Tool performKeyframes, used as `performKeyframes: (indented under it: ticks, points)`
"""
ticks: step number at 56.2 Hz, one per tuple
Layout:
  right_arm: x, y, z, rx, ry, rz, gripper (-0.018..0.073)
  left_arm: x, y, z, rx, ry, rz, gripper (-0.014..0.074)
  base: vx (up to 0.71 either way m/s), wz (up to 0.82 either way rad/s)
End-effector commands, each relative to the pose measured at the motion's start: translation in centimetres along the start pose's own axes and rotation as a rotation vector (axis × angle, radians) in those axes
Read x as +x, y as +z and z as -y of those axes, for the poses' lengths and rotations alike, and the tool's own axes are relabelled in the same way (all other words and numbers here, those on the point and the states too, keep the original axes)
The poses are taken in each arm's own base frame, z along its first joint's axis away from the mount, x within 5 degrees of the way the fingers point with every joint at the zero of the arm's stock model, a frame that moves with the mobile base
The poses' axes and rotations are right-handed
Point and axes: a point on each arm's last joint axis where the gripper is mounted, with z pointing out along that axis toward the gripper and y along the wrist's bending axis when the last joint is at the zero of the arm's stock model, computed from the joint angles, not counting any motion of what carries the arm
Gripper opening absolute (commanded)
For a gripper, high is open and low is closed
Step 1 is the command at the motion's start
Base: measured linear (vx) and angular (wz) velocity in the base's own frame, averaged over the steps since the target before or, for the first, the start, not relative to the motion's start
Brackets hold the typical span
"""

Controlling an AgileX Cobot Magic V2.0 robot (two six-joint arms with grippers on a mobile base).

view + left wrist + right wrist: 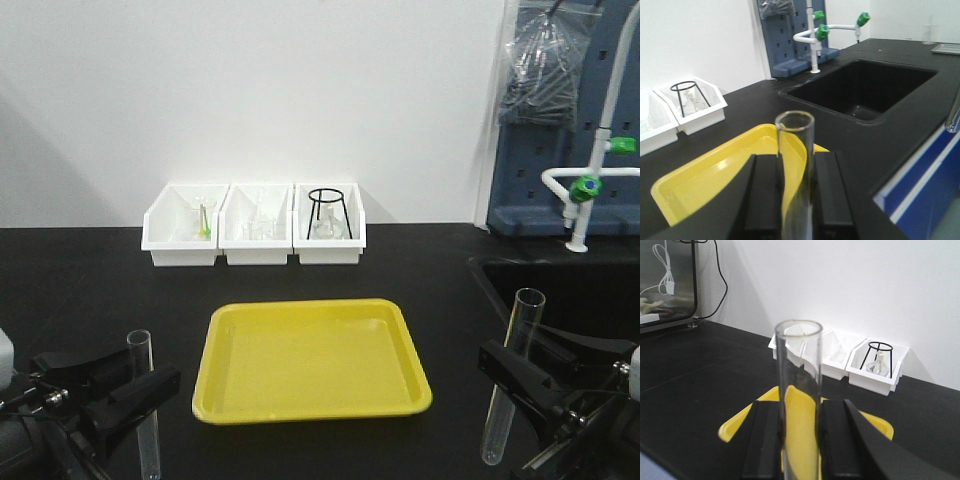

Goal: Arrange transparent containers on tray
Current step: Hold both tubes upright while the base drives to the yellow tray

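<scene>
As seen from the front, left gripper [135, 390]: black jaws closed on the left test tube [146, 420], near the front-left corner of the table [100, 290].
Left test tube: near upright, open rim up, left of the tray [310, 412] and apart from it.
Right gripper [515, 378]: jaws closed on the right test tube [503, 400], near the front-right corner.
Right test tube: slightly tilted, rim leaning right, rounded bottom down; right of the tray, not touching it, in front of the sink [560, 285].
Tray: yellow, flat on the table, midway along the front edge.
White bins [255, 245]: three in a row at the back edge, with a black tripod stand [328, 208] in the rightmost.
Faucet [585, 185]: white with green knobs, behind the sink.

Left wrist, left gripper [796, 205]: both pads pressed against the left test tube [796, 150], rim standing above the jaws.
Left wrist, tray [715, 175]: beyond the jaws, between them and the white bins [695, 107].
Left wrist, sink [865, 90]: sunk in the table past the tray, faucet [820, 32] at its far rim.

Right wrist, right gripper [799, 445]: pads shut against the right test tube [799, 380], rim well above the jaws.
Right wrist, tray [872, 424]: behind the tube, seen partly through the glass.
Right wrist, white bins [840, 360]: along the back edge against the wall, tripod stand [879, 356] in the end one.
</scene>
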Motion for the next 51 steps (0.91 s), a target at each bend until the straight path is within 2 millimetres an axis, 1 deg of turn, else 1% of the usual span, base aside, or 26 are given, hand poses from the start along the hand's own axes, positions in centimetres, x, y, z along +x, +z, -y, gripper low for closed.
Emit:
performKeyframes:
  ticks: [1,28,51]
  points:
    - [-1.55,-0.14,-0.18,-0.027,0.002,0.087,-0.0012,-1.52,-0.27,0.42,0.034,-0.023,0.077,-0.0003,0.39,0.08]
    - [-1.55,-0.14,-0.18,-0.027,0.002,0.087,-0.0011,-1.52,-0.27,0.42,0.034,-0.023,0.077,-0.0003,0.34,0.07]
    - [-1.55,-0.14,-0.18,-0.027,0.002,0.087,-0.0011,-1.52,-0.27,0.41,0.034,-0.023,0.076,-0.0003,0.15,0.00]
